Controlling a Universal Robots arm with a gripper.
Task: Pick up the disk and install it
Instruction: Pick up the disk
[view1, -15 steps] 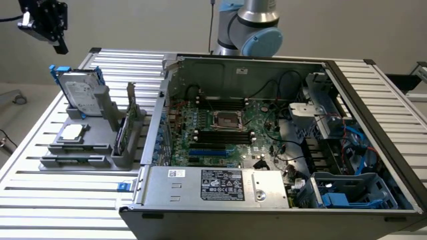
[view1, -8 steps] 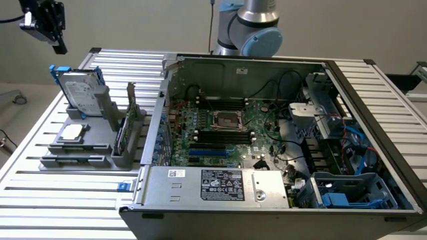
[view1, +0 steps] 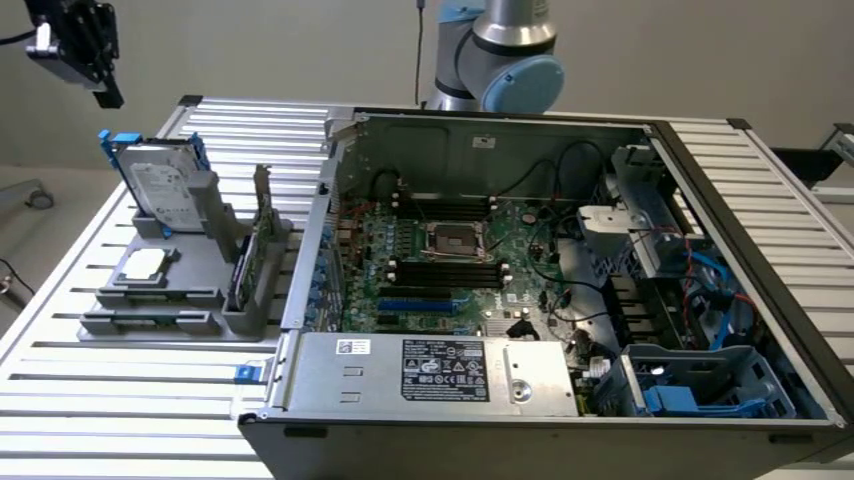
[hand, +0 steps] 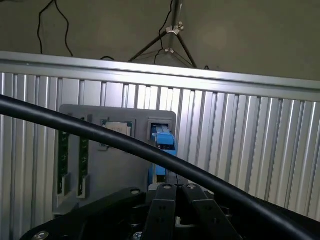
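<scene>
1. Disk (view1: 160, 185): silver-grey drive with a white label in a blue carrier. It stands on edge in the far slot of the grey fixture (view1: 174, 310). The fixture sits on the slatted tabletop (view1: 80, 400), to the exterior view's left of the open computer case (view1: 534, 150).
2. Handling, my judgement: rigid and dense for its size, with smooth metal faces that are likely slippery. Delicate inside, so it should take no knocks. The blue plastic frame looks the more forgiving surface.
3. Hold, my judgement: pinch the two flat faces across the upper part that stands clear of the fixture, near the middle and away from the blue corner tabs.
4. My fingers (hand: 164, 200): closed together, holding nothing, high over the fixture and well apart from the disk.
5. Exterior view adds: the disk's label face, the silver chip (view1: 144, 265) lying flat just beside it, and the case's drive cage with blue caddies (view1: 707, 385).
6. Wrist view adds: the disk edge-on as a narrow blue strip in line with my fingertips, and a black cable (hand: 100, 134) crossing in front
</scene>
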